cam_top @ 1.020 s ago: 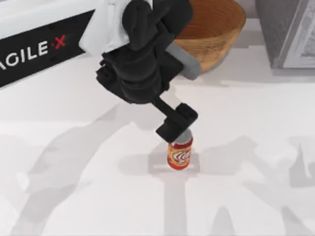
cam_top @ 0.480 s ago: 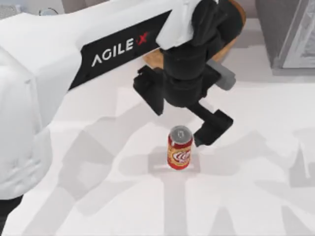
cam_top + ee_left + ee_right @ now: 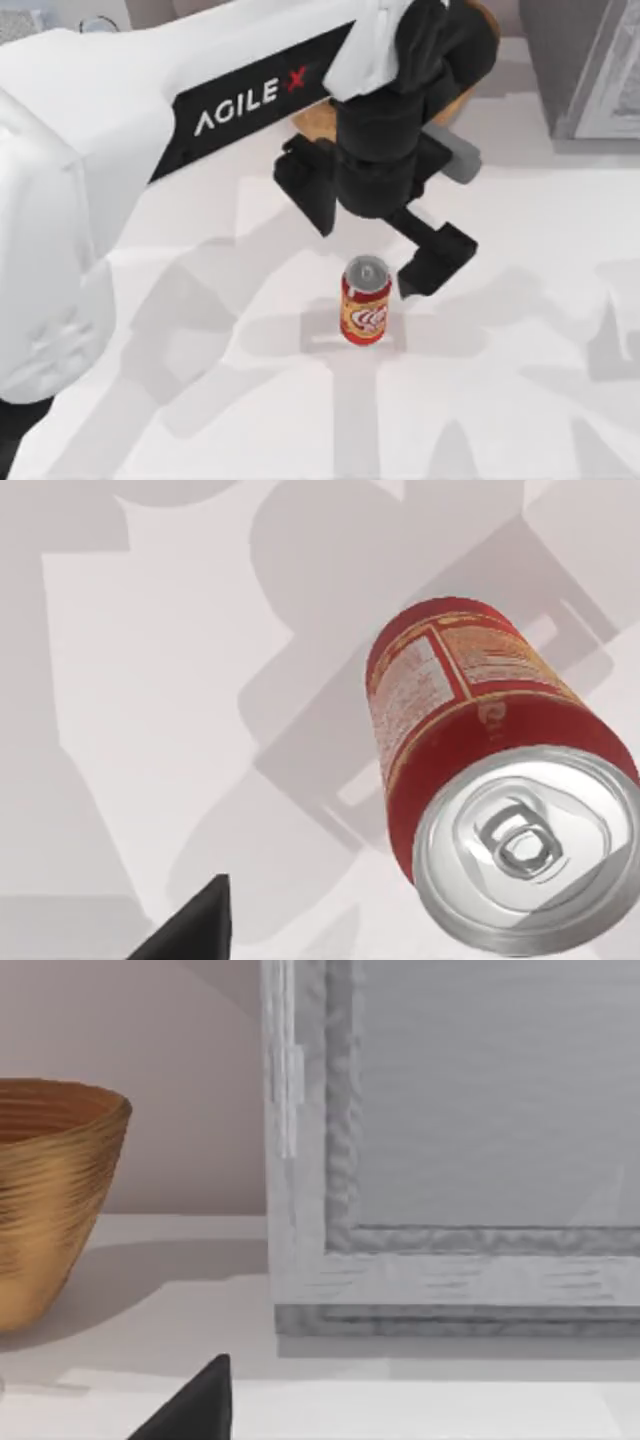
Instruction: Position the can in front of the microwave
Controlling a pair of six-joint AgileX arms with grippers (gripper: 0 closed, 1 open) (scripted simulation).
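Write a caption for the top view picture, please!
Left gripper hovers beside the upright can on the table, basket behind.

Glossy metal can [image 3: 366,305], matt white table [image 3: 500,420]

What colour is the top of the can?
Silver, with a pull tab; the can shows it best in the left wrist view.

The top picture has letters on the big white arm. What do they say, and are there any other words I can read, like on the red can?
"AGILE X": on the black panel of the left arm, white letters with a red X.
White curly logo on the front of the can: too blurred to read.
Small print on the can's pale label panels, seen in the left wrist view: too small to read.
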